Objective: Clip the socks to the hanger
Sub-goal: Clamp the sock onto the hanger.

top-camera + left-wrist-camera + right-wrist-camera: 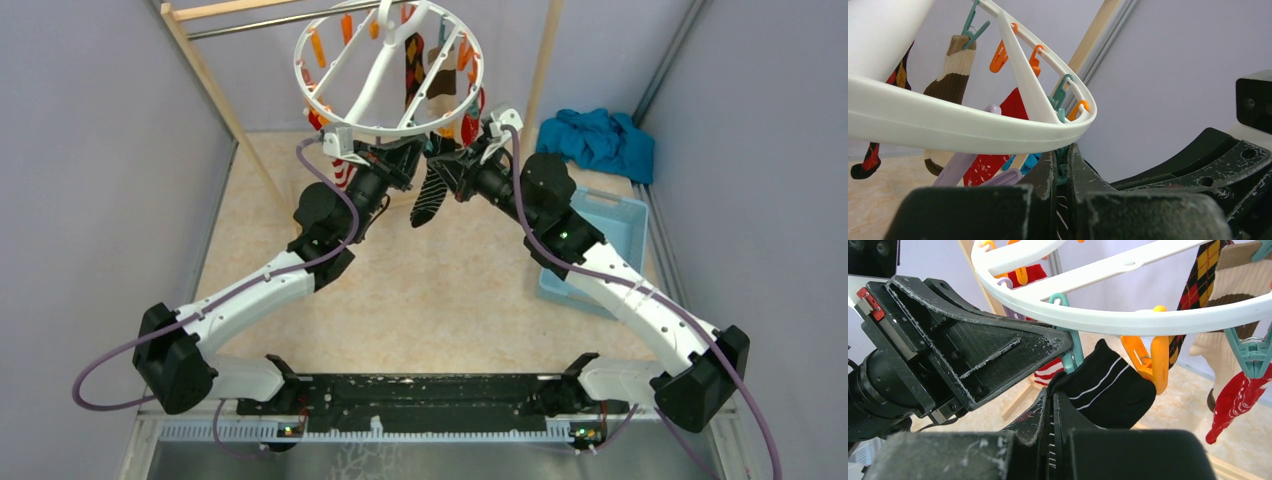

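The white round hanger [390,75] hangs from the rod, with several socks clipped to it. Among them are an argyle one [1204,285] and a red patterned one [1233,400]. Under the ring's near rim, my left gripper [1063,152] is shut on a teal clip [1072,354]. The black sock with thin white stripes [1108,390] has its top edge at that clip's mouth. My right gripper [1051,392] is shut on that edge, and the rest of the sock [430,195] dangles below. A red-and-white striped sock [343,172] hangs behind the left gripper [413,158].
An orange clip [1149,360] hangs just right of the teal one. A wooden rack [215,95] with a metal rod carries the hanger. At the right lie a teal-blue cloth heap [600,140] and a light blue bin [605,235]. Grey walls close in both sides.
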Robot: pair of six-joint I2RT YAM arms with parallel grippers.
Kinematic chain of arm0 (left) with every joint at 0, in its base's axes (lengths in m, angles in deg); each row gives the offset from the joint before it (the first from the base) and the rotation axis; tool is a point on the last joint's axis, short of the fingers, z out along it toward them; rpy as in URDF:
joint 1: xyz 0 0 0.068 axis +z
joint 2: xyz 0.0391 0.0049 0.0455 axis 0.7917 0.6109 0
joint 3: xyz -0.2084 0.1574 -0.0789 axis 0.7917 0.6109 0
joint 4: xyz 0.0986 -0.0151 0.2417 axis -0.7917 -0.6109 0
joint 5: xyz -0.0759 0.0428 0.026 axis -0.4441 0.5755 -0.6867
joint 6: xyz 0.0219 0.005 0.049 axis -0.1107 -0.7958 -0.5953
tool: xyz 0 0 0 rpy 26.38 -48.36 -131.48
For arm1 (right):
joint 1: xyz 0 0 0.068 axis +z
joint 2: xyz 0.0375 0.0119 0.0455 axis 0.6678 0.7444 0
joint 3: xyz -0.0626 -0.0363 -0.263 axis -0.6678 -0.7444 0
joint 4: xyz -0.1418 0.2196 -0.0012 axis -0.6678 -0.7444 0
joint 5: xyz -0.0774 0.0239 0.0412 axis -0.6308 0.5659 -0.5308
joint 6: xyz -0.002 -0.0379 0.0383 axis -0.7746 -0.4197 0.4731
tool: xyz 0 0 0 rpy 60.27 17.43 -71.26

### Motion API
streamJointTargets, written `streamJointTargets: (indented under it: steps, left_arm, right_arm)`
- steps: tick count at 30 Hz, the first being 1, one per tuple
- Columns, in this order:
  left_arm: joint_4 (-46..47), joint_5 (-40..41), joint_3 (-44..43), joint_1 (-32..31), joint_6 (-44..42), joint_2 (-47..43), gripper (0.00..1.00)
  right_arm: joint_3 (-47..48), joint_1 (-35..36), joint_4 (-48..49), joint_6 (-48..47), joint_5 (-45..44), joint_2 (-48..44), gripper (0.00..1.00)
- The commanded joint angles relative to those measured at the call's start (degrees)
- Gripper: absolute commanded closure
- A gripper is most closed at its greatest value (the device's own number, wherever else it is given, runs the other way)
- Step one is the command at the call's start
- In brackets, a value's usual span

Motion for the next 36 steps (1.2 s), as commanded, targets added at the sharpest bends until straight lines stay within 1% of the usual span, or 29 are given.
streamJointTargets:
  steps: [1, 6, 7, 12, 15, 20, 26, 29, 36]
  left_arm:
    - [-0.85, -0.82, 0.21, 0.03, 0.07, -0.41, 1.0]
    - [-0.81, -0.72, 0.13, 0.01, 0.26, -0.89, 1.0]
    - [-0.86, -0.56, 0.2, 0.03, 0.21, -1.1, 0.98]
    - [-0.78, -0.93, 0.38, 0.03, -0.01, -2.01, 0.84]
    - [-0.86, -1.29, 0.38, 0.02, -0.01, -2.43, 0.77]
    - [-1.21, -1.3, 0.38, 0.04, -0.09, -2.68, 0.76]
    - [-1.48, -1.57, -0.16, 0.03, -0.27, -2.41, 0.72]
    - [-1.59, -1.87, -0.49, 0.03, -0.27, -2.2, 0.68]
    - [-1.82, -1.78, -0.38, 0.04, -0.43, -2.33, 0.44]
  right_arm:
    - [3.5, 0.68, 2.99, -0.94, -0.28, -0.91, 1.0]
    - [3.36, 0.72, 2.99, -0.93, -0.18, -0.62, 1.0]
    - [3.35, 0.72, 3.0, -0.92, -0.11, -0.51, 1.0]
    - [3.33, 0.72, 3.41, -0.75, 0.3, -0.36, 1.0]
    - [3.5, 0.72, 3.44, -0.62, 0.5, -0.11, 1.0]
    - [3.59, 0.72, 3.78, -0.57, 0.61, 0.02, 1.0]
    - [3.9, 0.69, 3.96, -0.57, 0.7, 0.01, 1.0]
    - [4.03, 0.72, 4.05, -0.58, 0.61, 0.07, 1.0]
    - [4.76, 0.72, 4.4, -0.65, 0.71, 1.0, 1.0]
